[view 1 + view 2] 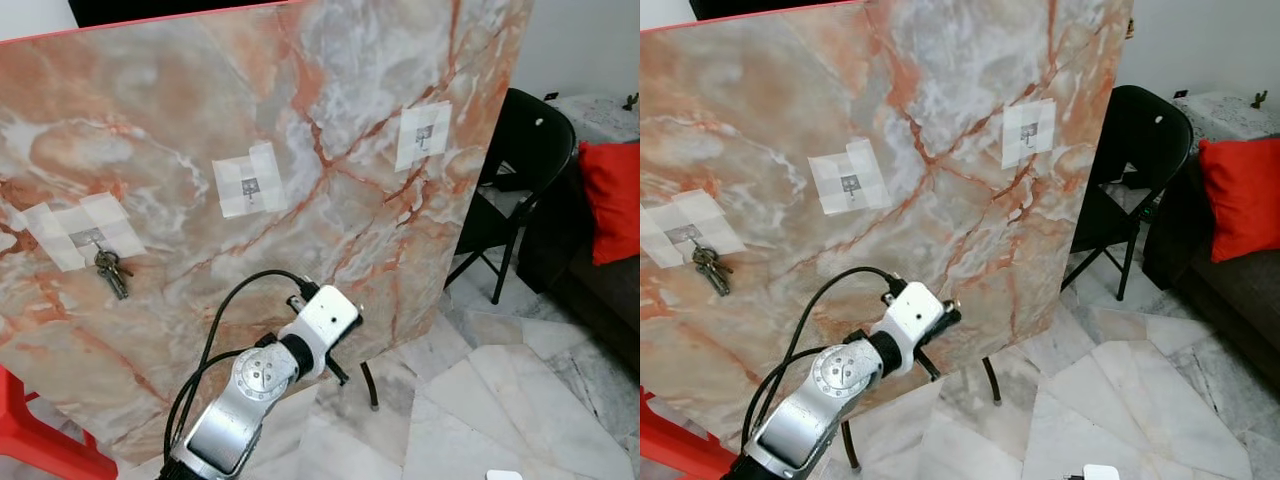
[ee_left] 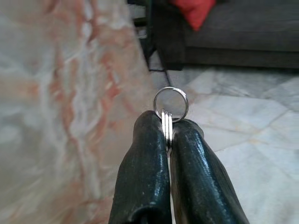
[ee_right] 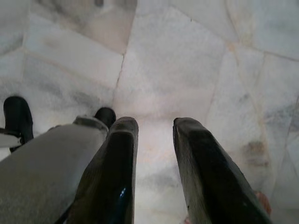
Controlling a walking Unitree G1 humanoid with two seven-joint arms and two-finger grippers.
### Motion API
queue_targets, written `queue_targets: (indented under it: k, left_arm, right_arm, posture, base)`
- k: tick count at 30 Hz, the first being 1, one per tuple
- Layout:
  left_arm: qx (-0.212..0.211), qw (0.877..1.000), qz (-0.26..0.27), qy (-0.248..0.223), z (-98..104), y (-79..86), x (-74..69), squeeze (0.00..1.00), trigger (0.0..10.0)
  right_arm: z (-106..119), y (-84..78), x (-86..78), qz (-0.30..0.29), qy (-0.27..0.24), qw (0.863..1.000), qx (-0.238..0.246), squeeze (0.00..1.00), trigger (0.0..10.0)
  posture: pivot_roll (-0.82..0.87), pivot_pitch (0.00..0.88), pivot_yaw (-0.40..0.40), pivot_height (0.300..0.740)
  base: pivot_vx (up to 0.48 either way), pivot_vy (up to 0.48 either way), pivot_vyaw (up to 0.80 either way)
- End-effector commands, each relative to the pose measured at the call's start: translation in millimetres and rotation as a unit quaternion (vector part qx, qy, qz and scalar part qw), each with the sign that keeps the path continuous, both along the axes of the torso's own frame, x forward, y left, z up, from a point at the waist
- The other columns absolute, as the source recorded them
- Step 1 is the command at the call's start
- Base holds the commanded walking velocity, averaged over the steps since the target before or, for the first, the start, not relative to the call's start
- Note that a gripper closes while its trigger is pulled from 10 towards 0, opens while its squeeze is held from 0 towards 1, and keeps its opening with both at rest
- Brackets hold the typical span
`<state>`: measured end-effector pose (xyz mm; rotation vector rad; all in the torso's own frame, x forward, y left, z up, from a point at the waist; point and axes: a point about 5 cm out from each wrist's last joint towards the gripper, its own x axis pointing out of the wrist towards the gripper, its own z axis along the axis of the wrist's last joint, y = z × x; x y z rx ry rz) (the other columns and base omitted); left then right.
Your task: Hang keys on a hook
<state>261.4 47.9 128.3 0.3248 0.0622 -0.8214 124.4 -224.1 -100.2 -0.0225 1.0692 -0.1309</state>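
One key ring [image 2: 171, 104] pinched in the left gripper [image 2: 168, 135], right gripper [image 3: 155, 128] parted above floor, keys [image 1: 112, 272] hanging on marble board [image 1: 300, 130].

Stood on a pale marble-tiled floor [image 1: 520, 400] with grey veins and thin joints; leaned against by a large slab of pink, orange and white marble-patterned board [image 1: 300, 120], edged red along the top; flanked on the right by a black folding chair [image 1: 520, 170]; beyond that, a dark sofa [image 1: 1230, 270] bearing a red cushion [image 1: 1240, 195]; backed by a plain white wall [image 1: 580, 45]; lit evenly and softly throughout.
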Motion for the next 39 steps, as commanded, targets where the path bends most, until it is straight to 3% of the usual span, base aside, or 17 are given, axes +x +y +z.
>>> queue_targets:
  k: [1, 2, 3, 5, 7, 8, 10, 14, 15, 19, 22, 29, 31, 33, 39]
  left_arm:
    - [-0.008, 1.0, -0.025, -0.005, 2, -5.6, -5.6, 0.0, 10.0]
    - [-0.008, 0.999, -0.033, -0.007, 1, -6.4, -7.0, 0.0, 10.0]
    - [-0.006, 0.999, -0.038, -0.012, 1, -7.1, -7.9, 0.0, 10.0]
    - [-0.004, 0.999, -0.041, -0.019, 0, -7.4, -7.6, 0.0, 10.0]
    - [-0.004, 0.999, -0.041, -0.019, 0, -7.4, -7.6, 0.0, 10.0]
    - [-0.003, 0.999, -0.039, -0.023, -1, -7.2, -6.5, 0.0, 10.0]
    - [0.01, 0.999, -0.032, -0.037, -1, -6.0, -2.8, 0.0, 10.0]
    - [0.037, 0.997, -0.025, -0.066, -1, -4.5, 1.9, 0.0, 10.0]
    - [0.047, 0.995, -0.013, -0.086, 1, -2.6, 5.8, 0.0, 10.0]
    - [0.066, 0.991, 0.027, -0.111, 0, 5.2, 14.3, 0.0, 10.0]
    - [0.098, 0.982, 0.072, -0.146, -1, 12.1, 24.7, 0.0, 10.0]
    - [0.14, 0.966, 0.056, -0.212, 2, 7.7, 30.6, 0.0, 10.0]
    - [0.155, 0.961, 0.051, -0.223, 0, 5.7, 31.0, 0.0, 10.0]
    - [0.172, 0.954, 0.045, -0.242, -1, 2.6, 31.8, 0.0, 10.0]
    - [0.197, 0.944, 0.038, -0.263, -3, -0.8, 33.4, 0.0, 10.0]
  right_arm:
    - [2, 0.9, 3.5, 0.009, -0.017, 1.0, -0.003, 0.0, 10.0]
    - [2, 1.1, 4.2, 0.01, -0.022, 1.0, -0.002, 0.0, 10.0]
    - [20, 3.2, 50.6, 0.023, -0.078, 0.997, -0.002, 0.0, 10.0]
    - [61, 9.8, 122.4, 0.045, -0.175, 0.984, 0.001, 0.0, 10.0]
    - [61, 9.8, 122.4, 0.045, -0.175, 0.984, 0.001, 0.0, 10.0]
    - [77, 13.3, 142.5, 0.051, -0.209, 0.977, 0.006, 0.0, 10.0]
    - [94, 20.7, 162.1, 0.058, -0.25, 0.966, 0.029, 0.0, 10.0]
    - [111, 34.3, 179.4, 0.078, -0.282, 0.953, 0.077, 0.0, 10.0]
    - [121, 44.0, 189.0, 0.092, -0.295, 0.945, 0.11, 0.0, 10.0]
    - [135, 48.8, 199.1, 0.111, -0.306, 0.939, 0.108, 0.0, 10.0]
    - [140, 46.0, 200.1, 0.104, -0.309, 0.94, 0.1, 0.0, 10.0]
    - [148, 50.4, 192.3, 0.113, -0.322, 0.929, 0.142, 0.0, 10.0]
    - [154, 53.3, 190.9, 0.105, -0.332, 0.921, 0.173, 0.0, 10.0]
    - [165, 60.8, 188.4, 0.102, -0.343, 0.903, 0.24, 0.0, 10.0]
    - [179, 68.4, 181.8, 0.123, -0.357, 0.875, 0.303, 0.0, 10.0]
  posture:
    - [0.07, 0.0, -0.004, 0.74]
    - [0.07, 0.0, -0.004, 0.74]
    - [0.06, 0.0, -0.001, 0.74]
    - [0.06, 0.0, -0.004, 0.74]
    - [0.06, 0.0, -0.004, 0.74]
    - [0.06, 0.0, -0.004, 0.74]
    - [0.06, 0.0, -0.011, 0.74]
    - [0.06, 0.0, -0.019, 0.74]
    - [0.07, 0.0, -0.026, 0.74]
    - [0.07, 0.0, -0.03, 0.74]
    - [0.07, 0.0, -0.032, 0.74]
    - [0.05, 0.0, -0.023, 0.74]
    - [0.04, 0.0, -0.017, 0.74]
    - [0.04, 0.0, -0.017, 0.74]
    - [0.04, 0.0, -0.016, 0.74]
  base:
    - [0.0, 0.0, 0.0]
    - [0.0, 0.0, 0.0]
    - [0.0, 0.0, 0.0]
    - [0.0, 0.0, 0.0]
    - [0.0, 0.0, 0.0]
    - [0.0, 0.0, 0.0]
    - [0.0, 0.0, 0.0]
    - [0.0, 0.0, 0.0]
    - [0.0, 0.0, 0.0]
    - [0.0, 0.0, 0.0]
    - [0.0, 0.0, 0.0]
    - [0.0, 0.0, 0.0]
    - [0.0, 0.0, 0.0]
    - [0.0, 0.0, 0.0]
    - [0.0, 0.0, 0.0]
